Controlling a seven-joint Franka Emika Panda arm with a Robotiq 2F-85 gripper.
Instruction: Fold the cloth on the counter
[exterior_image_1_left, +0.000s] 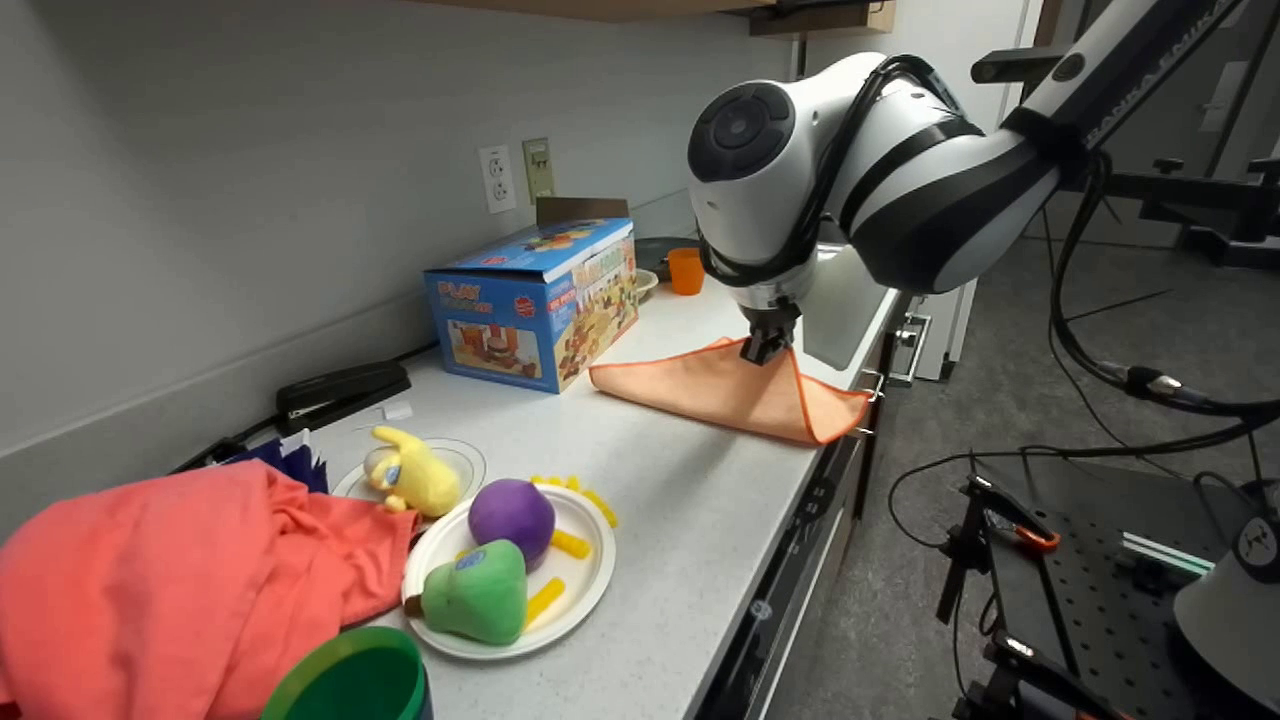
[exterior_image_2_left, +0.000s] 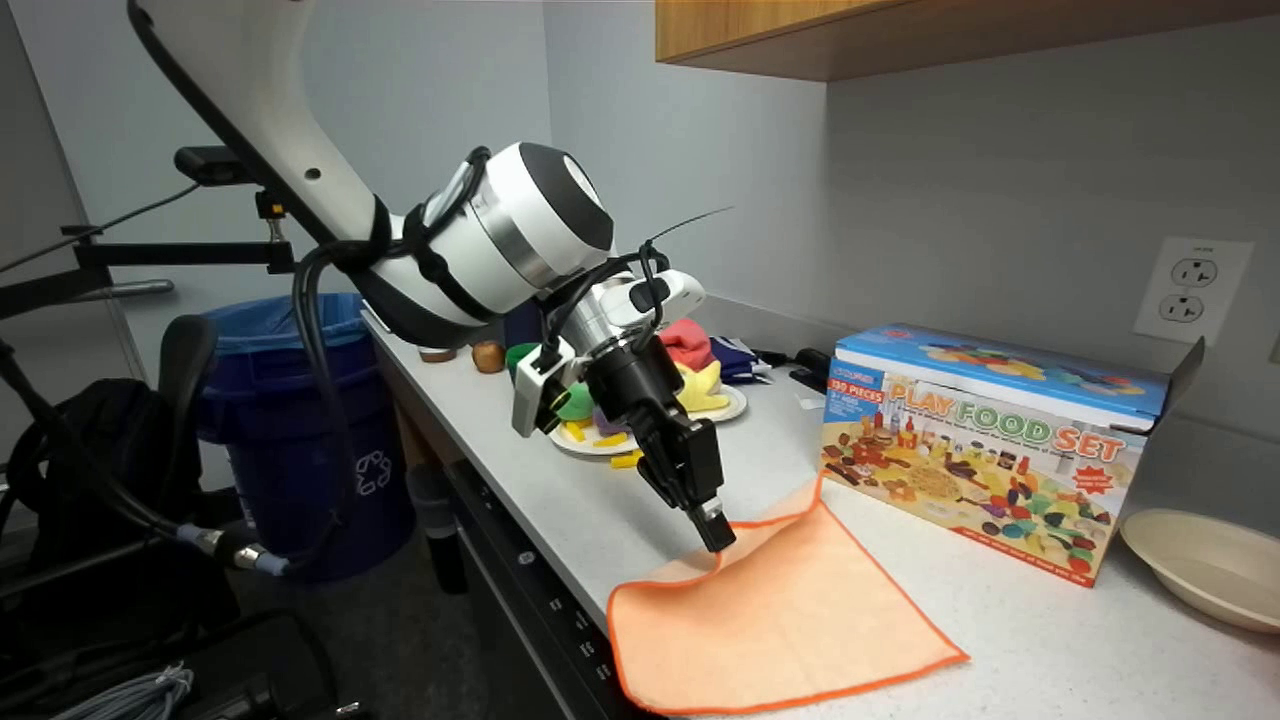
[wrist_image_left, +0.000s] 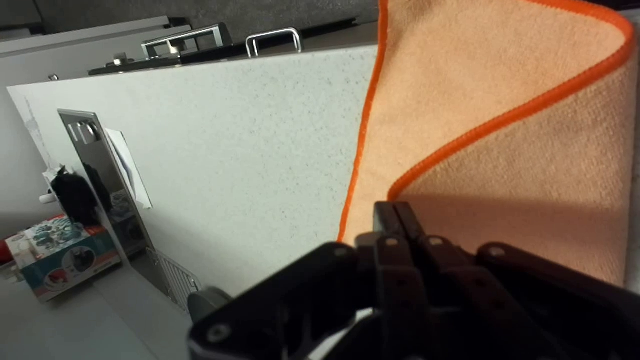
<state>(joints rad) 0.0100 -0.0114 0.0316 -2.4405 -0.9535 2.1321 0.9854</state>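
The cloth (exterior_image_2_left: 780, 620) lies on the desk (exterior_image_2_left: 1040, 640) below the hand (wrist_image_left: 398, 215), which I find clenched on its orange hem (wrist_image_left: 525, 110), the cloth raised at that point.

In the wrist view the end effector (wrist_image_left: 395, 207) hides part of the cloth (wrist_image_left: 490, 65), itself cut off at the top. In both exterior views the cloth covers some of the front edge of the counter (exterior_image_1_left: 680, 530). In an exterior view, near the back edge, the blue box (exterior_image_1_left: 540, 305) hides much of a pale bowl (exterior_image_1_left: 646, 284); a dark round thing (exterior_image_1_left: 652, 253) shows too little to name. The coral-red fabric (exterior_image_1_left: 180, 590) and the green cup (exterior_image_1_left: 355, 680) there are cut off. In an exterior view the end effector screens part of a white plate (exterior_image_2_left: 592, 451). Lettering on a second box (wrist_image_left: 72, 262), toward the counter's far end, is blurred.
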